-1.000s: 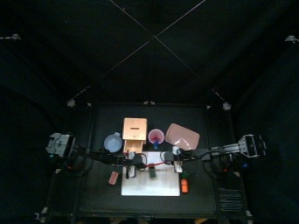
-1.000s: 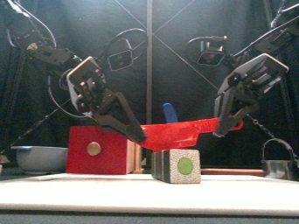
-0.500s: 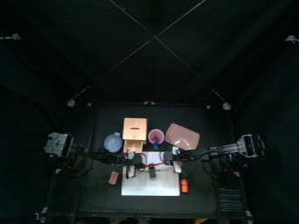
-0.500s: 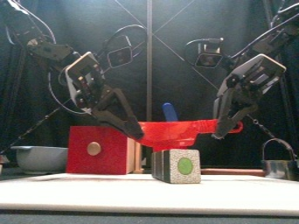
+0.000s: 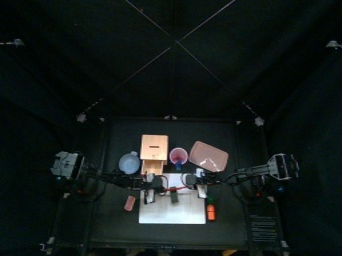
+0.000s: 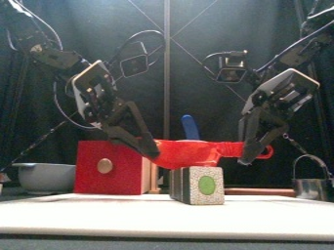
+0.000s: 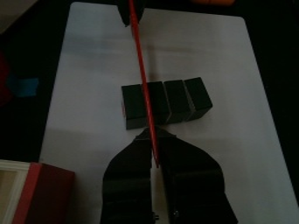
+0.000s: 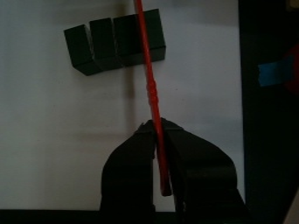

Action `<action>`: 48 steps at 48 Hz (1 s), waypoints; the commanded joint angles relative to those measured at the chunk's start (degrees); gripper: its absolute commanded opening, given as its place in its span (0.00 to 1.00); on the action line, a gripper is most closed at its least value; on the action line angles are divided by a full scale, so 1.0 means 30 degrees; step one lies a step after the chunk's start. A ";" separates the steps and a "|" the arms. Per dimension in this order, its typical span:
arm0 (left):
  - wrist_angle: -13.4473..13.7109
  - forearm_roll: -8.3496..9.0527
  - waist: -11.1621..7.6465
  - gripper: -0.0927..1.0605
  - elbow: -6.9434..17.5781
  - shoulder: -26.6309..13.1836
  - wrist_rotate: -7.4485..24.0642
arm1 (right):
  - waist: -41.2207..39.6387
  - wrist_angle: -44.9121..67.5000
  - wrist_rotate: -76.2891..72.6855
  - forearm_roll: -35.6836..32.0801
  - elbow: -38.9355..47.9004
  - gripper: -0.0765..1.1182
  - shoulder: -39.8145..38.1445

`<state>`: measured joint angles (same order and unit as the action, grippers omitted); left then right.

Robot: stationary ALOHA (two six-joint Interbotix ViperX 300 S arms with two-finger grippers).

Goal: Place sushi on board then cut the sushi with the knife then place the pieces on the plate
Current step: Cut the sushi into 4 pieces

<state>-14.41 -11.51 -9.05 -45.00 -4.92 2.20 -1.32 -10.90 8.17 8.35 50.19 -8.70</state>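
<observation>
The sushi roll (image 6: 196, 184), dark green blocks with a pale green-dotted end face, lies on the white cutting board (image 6: 156, 215). A red toy knife (image 6: 202, 149) hangs level just above it. My left gripper (image 6: 146, 146) is shut on one end of the knife and my right gripper (image 6: 251, 146) is shut on the other. In the left wrist view the knife (image 7: 140, 70) runs from my left gripper (image 7: 149, 144) across the sushi roll (image 7: 177, 101). In the right wrist view the same knife (image 8: 146, 52) crosses the roll (image 8: 105, 44) out of my right gripper (image 8: 156, 127).
Behind the board stand a wooden box with a red drawer front (image 6: 111, 168), a red cup holding a blue knife (image 6: 188, 127) and the pink tray (image 5: 207, 155). A blue-grey bowl (image 6: 46, 176) sits far left, a metal cutter (image 6: 311, 187) far right. Small toys (image 5: 211, 212) lie beside the board.
The right gripper has swung down a little, and the red knife has come level and slightly lower over the sushi. The left gripper barely moved.
</observation>
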 commanded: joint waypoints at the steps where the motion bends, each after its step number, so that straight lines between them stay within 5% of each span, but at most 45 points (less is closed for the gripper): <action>1: -0.0059 0.0029 -0.0410 0.38 0.0293 0.0088 0.0029 | -0.0088 0.0088 0.0000 0.0029 -0.0293 0.42 -0.0205; 24: -0.0029 -0.0059 -0.0527 0.38 0.0410 -0.0703 0.0000 | 0.0234 0.0176 0.0000 0.0029 -0.0439 0.42 0.0908; 35: -0.0059 -0.0557 -0.0820 0.38 0.0498 -0.1406 0.0029 | 0.0381 0.0234 -0.0029 0.0381 -0.0762 0.42 0.2021; 48: -0.0059 -0.0557 -0.0820 0.38 0.0527 -0.0439 0.0059 | 0.0410 -0.0381 0.0000 0.0322 -0.1260 0.42 0.1377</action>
<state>-14.33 -13.36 -10.46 -44.38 -8.88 2.29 0.18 -11.43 8.17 9.32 47.64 -1.58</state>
